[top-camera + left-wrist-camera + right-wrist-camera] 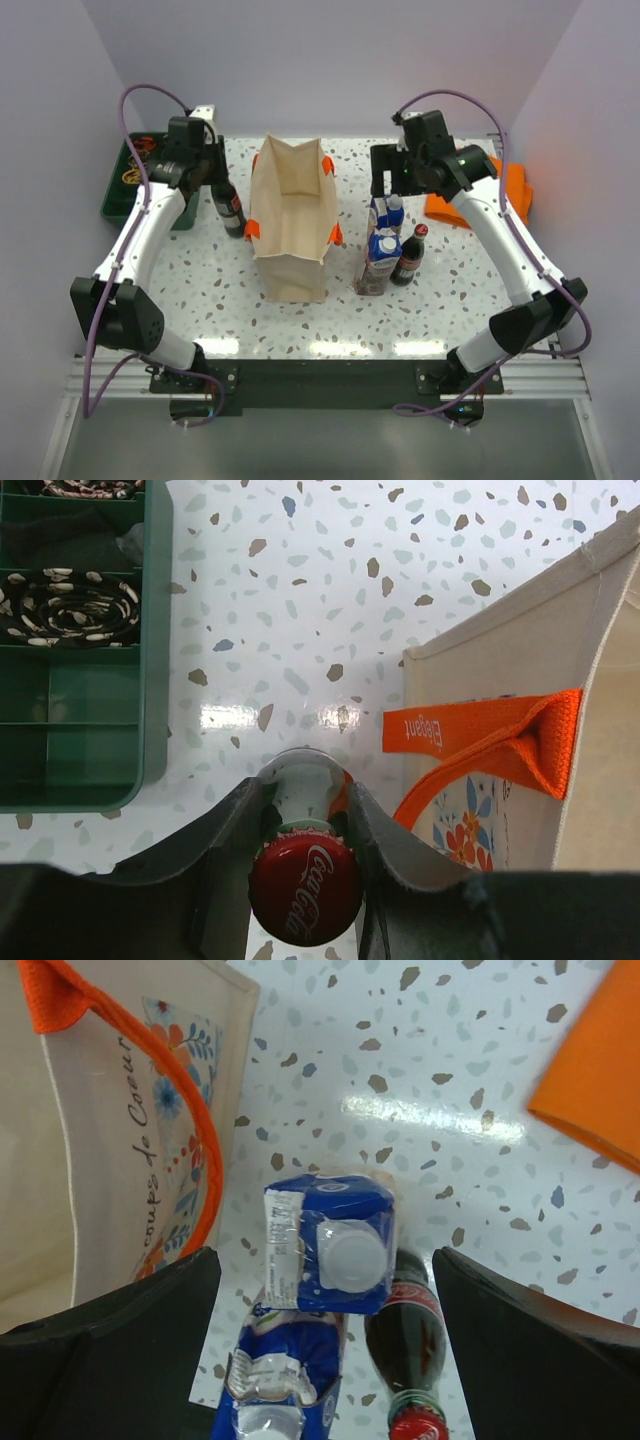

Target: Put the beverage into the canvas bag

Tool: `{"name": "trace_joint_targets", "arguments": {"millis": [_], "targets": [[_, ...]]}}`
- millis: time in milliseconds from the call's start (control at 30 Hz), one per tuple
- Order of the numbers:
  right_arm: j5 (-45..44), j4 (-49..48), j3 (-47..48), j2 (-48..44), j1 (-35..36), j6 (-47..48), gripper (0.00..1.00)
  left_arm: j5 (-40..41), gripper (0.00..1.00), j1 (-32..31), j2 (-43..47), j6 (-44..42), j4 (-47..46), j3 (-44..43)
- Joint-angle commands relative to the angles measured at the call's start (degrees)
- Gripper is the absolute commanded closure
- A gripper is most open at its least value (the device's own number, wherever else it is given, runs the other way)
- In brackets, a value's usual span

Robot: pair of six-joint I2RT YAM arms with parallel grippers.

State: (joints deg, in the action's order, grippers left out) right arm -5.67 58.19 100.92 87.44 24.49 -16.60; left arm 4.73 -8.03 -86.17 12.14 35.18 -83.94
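Observation:
A glass cola bottle (229,207) with a red cap (305,885) stands upright just left of the canvas bag (293,215). My left gripper (303,792) is shut on its neck, just under the cap. The beige bag stands open with orange handles (478,742). My right gripper (325,1260) hangs open above a blue carton (330,1245), touching nothing. A second blue carton (280,1385) and another cola bottle (410,1345) stand right beside it. In the top view this group (383,250) stands right of the bag, with the right gripper (390,178) above its far end.
A green compartment tray (118,195) holding dark coiled items (70,608) lies at the far left, close to my left gripper. A folded orange cloth (516,190) lies at the far right, behind the right arm.

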Motion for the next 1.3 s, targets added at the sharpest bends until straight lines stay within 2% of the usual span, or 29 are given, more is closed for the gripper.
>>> {"name": "trace_joint_targets", "arguments": {"millis": [0, 100, 233, 500, 667, 800, 933, 1267], "targets": [[-0.9, -2.7, 3.7, 0.4, 2.8, 0.6, 0.08, -1.0, 1.0, -0.6, 3.3, -0.1, -4.3, -5.5], [-0.2, -3.5, 5.5, 1.5, 4.7, 0.2, 0.09, -0.2, 1.0, -0.5, 3.4, -0.3, -4.3, -8.2], [0.1, -4.0, 7.5, 3.5, 7.2, -0.3, 0.16, 0.2, 1.0, -0.6, 1.5, -0.4, -2.0, -13.0], [-0.3, -5.1, 9.4, 6.8, 11.5, -0.7, 0.16, -0.2, 1.0, -0.6, 1.9, -0.4, -2.7, -15.5], [-1.7, -5.1, 9.4, 8.4, 12.8, -0.7, 0.18, 0.3, 1.0, -0.6, 1.6, -1.0, -1.5, -20.2], [-2.6, -5.0, 9.4, 9.8, 13.3, -0.9, 0.28, 0.4, 1.0, -0.6, 0.4, -1.6, 0.5, -25.8], [-3.5, -5.2, 9.4, 11.3, 13.7, -1.0, 0.34, 0.7, 1.0, -0.6, -0.2, -1.9, 2.9, -32.1], [-3.7, -7.7, 8.8, 15.0, 14.6, -1.6, 0.53, -0.5, 1.0, -0.6, 1.8, -1.4, 1.9, -38.0]]}}
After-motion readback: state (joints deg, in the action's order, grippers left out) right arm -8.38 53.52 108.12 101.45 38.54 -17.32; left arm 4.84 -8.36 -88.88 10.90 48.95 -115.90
